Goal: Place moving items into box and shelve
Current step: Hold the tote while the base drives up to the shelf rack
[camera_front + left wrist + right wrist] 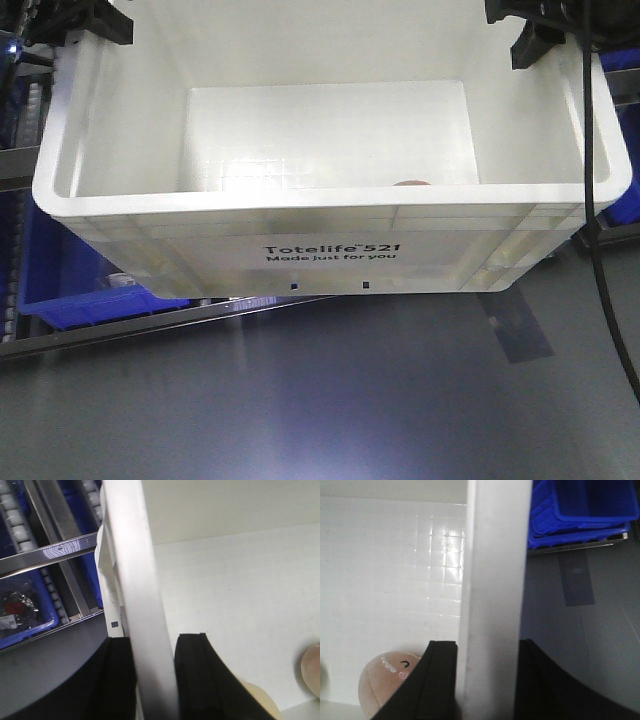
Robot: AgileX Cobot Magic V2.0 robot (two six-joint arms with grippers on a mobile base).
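Box (330,225) hangs between both arms, apparently clear of the grey surface (300,400), open side up. Shelf rails (65,550) and blue bins (80,300) sit close behind and beside it.

- Left gripper (155,639): fingers clamped on the left wall, one pad outside, one inside
- Right gripper (487,645): same pinch on the right wall
- Pinkish-brown ball (385,675) and cream ball (257,702) lie loose on the box floor at the near wall; only a sliver of the pink one shows in the front view

Step in hand, as I judge it: carrying the loaded box to the shelf.

- Move both arms together at matched height and spacing; any drift twists or pulls the thin walls out of the pads
- Keep the box level and slow so the balls do not roll about
- Watch the rim against rails and bins
- Release only once the base rests fully on the shelf
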